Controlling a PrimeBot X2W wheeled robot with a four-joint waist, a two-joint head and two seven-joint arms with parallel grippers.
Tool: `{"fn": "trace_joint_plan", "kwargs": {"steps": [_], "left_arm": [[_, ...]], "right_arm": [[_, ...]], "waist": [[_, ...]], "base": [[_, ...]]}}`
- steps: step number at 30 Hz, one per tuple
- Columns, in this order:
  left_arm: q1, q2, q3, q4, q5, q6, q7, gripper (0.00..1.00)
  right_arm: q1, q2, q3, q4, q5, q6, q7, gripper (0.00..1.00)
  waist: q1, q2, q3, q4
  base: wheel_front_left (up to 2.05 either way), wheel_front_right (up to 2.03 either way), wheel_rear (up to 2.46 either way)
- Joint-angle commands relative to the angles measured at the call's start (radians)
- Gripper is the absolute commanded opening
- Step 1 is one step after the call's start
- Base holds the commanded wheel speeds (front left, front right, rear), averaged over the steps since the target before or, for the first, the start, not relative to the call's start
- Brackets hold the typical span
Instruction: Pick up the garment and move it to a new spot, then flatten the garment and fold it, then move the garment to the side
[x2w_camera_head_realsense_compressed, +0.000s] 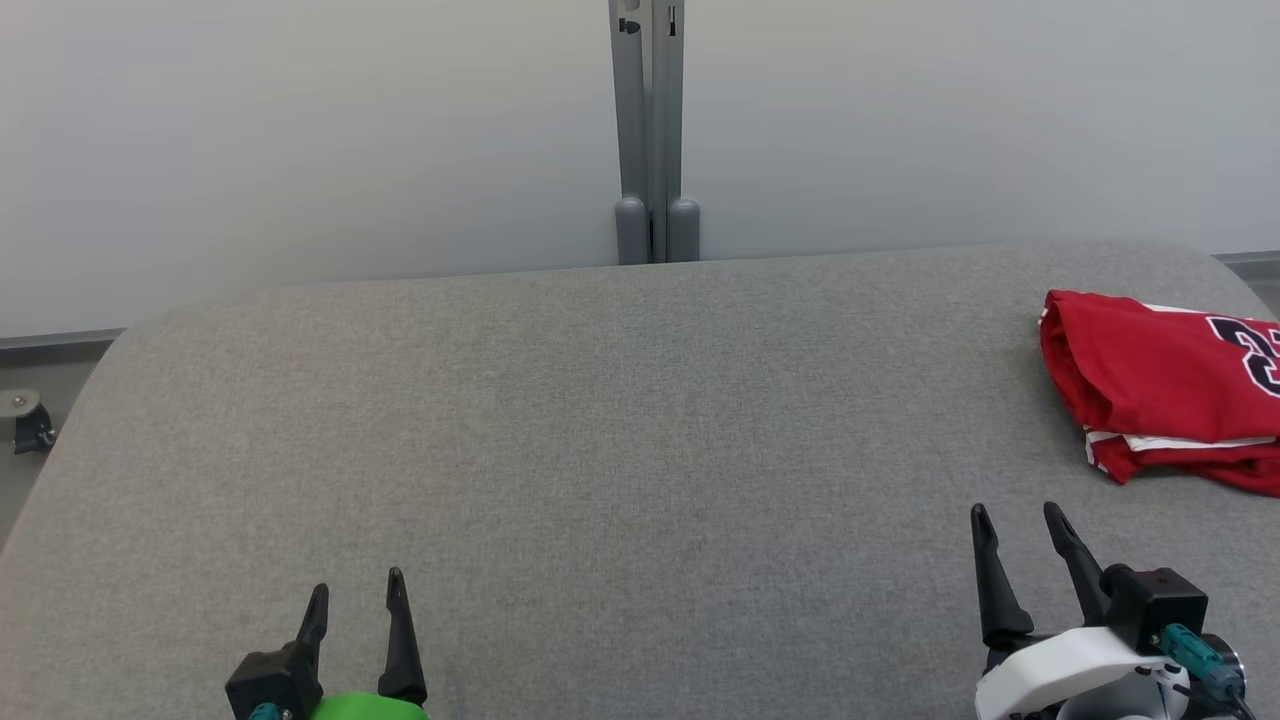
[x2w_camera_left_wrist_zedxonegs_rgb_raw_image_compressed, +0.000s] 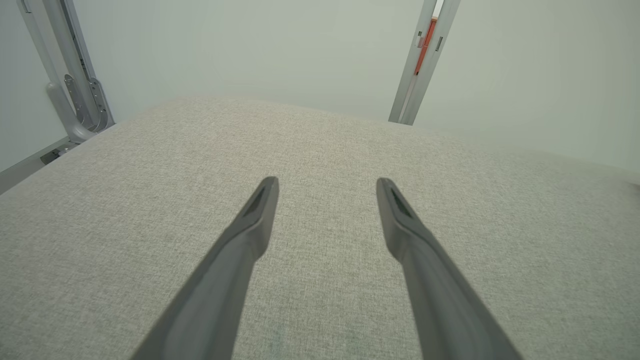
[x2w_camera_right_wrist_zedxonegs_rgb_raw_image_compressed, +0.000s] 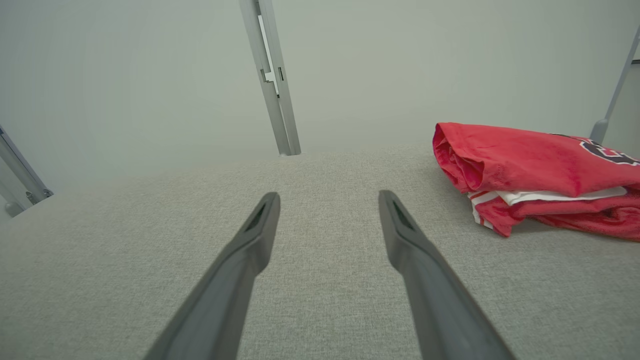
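A: Starting nearest the robot, what could go wrong from here?

B: The left gripper (x2w_camera_head_realsense_compressed: 357, 582) and the right gripper (x2w_camera_head_realsense_compressed: 1015, 510) both hover low over the grey counter (x2w_camera_head_realsense_compressed: 600, 420), fingers spread and holding nothing. If the right one comes down too steeply, I'd expect its tips to catch the counter's cloth cover instead of the garment.

A: And the garment itself?

B: The red garment (x2w_camera_head_realsense_compressed: 1150, 370) lies in a loosely doubled heap at the counter's right side, beyond the right gripper and apart from it, running out of the head view. It looks thin and slippery. A pinch on the top layer alone would probably peel the heap open or drag it. It also sits near the counter's rounded right edge, so a sideways nudge might push it over.

A: Can the left gripper help?

B: It is well apart from the garment, across bare counter. Reaching that far could crowd the right arm, I think.

A: Now the count, near to far.

B: Two grippers with two dark fingers each. One counter. One garment, red with white trim and dark numerals. Behind the far edge, two grey posts (x2w_camera_head_realsense_compressed: 650, 130) standing side by side against a pale wall (x2w_camera_head_realsense_compressed: 300, 130).
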Motion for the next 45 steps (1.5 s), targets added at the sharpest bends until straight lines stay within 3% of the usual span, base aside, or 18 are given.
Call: {"fn": "trace_joint_plan", "kwargs": {"steps": [1, 23, 24, 28, 45], "left_arm": [[0.015, 0.003, 0.005, -0.002, 0.002, 0.01, 0.0, 1.0], [0.001, 0.002, -0.001, 0.015, 0.007, 0.011, 0.0, 1.0], [0.002, 0.0, -0.003, 0.012, 0.002, 0.01, 0.0, 0.0], [0.011, -0.002, -0.005, 0.043, 0.002, 0.01, 0.001, 0.0], [-0.027, -0.002, 0.05, 0.01, -0.281, -0.035, 0.084, 0.0]], "right_arm": [[0.009, -0.001, 0.002, -0.005, -0.006, -0.002, -0.003, 1.0], [0.008, -0.001, 0.019, -0.017, -0.009, -0.002, -0.003, 1.0], [0.001, 0.0, 0.019, -0.014, -0.003, 0.0, 0.0, 0.0], [0.015, 0.006, 0.019, 0.019, -0.002, 0.0, 0.002, 0.0], [-0.022, 0.004, -0.006, 0.007, 0.312, 0.0, 0.085, 0.0]], "waist": [[0.0, 0.0, 0.001, 0.0], [0.0, 0.0, 0.005, 0.003], [0.0, 0.0, 0.005, 0.003], [0.0, 0.0, 0.005, 0.003], [0.0, 0.0, 0.017, 0.001]], "base": [[0.0, 0.0, 0.0], [0.0, 0.0, 0.0], [0.0, 0.0, 0.0], [0.0, 0.0, 0.0], [0.0, 0.0, 0.0]]}}
